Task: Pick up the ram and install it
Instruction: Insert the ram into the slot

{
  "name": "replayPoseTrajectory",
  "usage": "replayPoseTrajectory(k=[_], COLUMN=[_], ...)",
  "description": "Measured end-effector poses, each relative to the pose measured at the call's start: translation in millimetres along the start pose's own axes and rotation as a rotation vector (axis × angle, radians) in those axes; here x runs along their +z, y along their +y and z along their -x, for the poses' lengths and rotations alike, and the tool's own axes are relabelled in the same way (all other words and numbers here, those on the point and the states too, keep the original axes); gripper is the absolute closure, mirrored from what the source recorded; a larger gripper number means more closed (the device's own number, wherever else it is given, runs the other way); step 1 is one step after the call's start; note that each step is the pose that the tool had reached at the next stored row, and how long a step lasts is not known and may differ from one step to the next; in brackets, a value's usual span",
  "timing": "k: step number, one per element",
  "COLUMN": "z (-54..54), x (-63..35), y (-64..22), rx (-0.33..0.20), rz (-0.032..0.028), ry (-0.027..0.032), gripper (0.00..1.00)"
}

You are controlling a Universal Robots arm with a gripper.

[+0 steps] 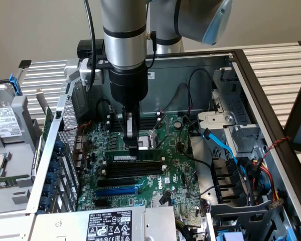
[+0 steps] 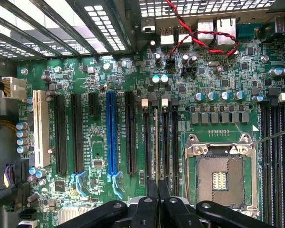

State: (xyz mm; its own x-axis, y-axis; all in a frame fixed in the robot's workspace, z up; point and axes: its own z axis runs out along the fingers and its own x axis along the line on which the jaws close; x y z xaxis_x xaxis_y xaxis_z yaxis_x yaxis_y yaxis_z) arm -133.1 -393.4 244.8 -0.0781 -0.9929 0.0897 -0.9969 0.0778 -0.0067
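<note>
Pincer (image 1: pixel 133 149) right atop the ram (image 1: pixel 121 156)

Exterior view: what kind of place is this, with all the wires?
Probably a computer assembly or repair bench: there is an open computer case, its green motherboard lying bare inside, and a robot arm reaching down into it.

The ram (image 1: pixel 121 157) stands on the motherboard (image 1: pixel 175 168) beside the processor socket (image 1: pixel 150 140), under the gripper (image 1: pixel 133 148).
</note>
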Motion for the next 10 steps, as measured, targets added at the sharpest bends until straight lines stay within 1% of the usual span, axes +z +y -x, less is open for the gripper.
replayPoseTrajectory(k=[4, 8, 9, 10], z=[-1.1, -1.1, -1.1, -1.0], x=[0.3, 0.3, 0.5, 1.3], y=[-0.4, -0.4, -0.4, -0.4], rx=[0.0, 0.0, 0.0, 0.0], rz=[-0.0011, -0.0011, -0.002, -0.0042], ry=[0.0017, 0.0019, 0.0018, 0.0015], gripper=[0.88, 0.88, 0.88, 0.88])
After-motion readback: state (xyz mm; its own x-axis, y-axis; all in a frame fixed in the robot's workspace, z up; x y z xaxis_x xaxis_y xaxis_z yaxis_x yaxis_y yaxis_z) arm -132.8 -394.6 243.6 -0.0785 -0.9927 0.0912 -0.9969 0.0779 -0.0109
